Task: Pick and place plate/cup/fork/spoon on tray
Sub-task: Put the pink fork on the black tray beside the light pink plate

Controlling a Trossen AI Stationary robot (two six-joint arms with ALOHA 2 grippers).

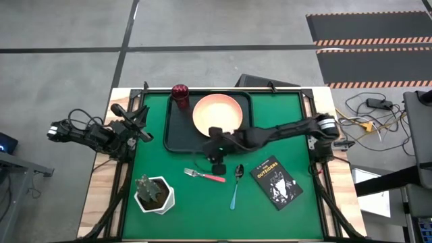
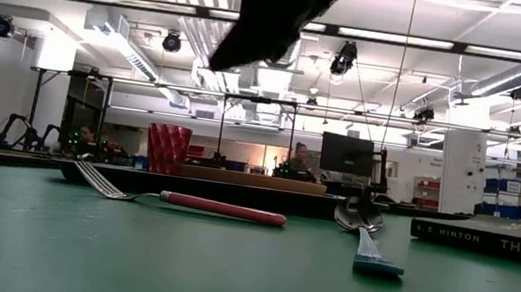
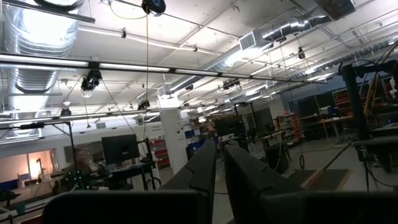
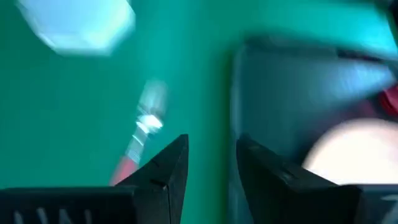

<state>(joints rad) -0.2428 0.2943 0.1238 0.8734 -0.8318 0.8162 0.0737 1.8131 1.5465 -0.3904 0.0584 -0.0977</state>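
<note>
The peach-orange plate (image 1: 217, 113) lies in the black tray (image 1: 177, 138) at the table's far middle. The dark red cup (image 1: 179, 96) stands upright in the tray's far left corner. The pink-handled fork (image 1: 204, 175) and the blue-handled spoon (image 1: 236, 183) lie flat on the green mat, near of the tray. My right gripper (image 1: 217, 163) hangs open and empty above the mat, between the tray's near rim and the fork. Its wrist view shows the fork (image 4: 140, 140) beyond its fingers (image 4: 168, 165). My left gripper (image 3: 219, 163) is shut and waits at the table's left edge (image 1: 138, 128).
A black book with yellow lettering (image 1: 277, 182) lies to the right of the spoon. A white pot with a green plant (image 1: 155, 194) stands near the front left. Bare green mat lies between the pot and the fork.
</note>
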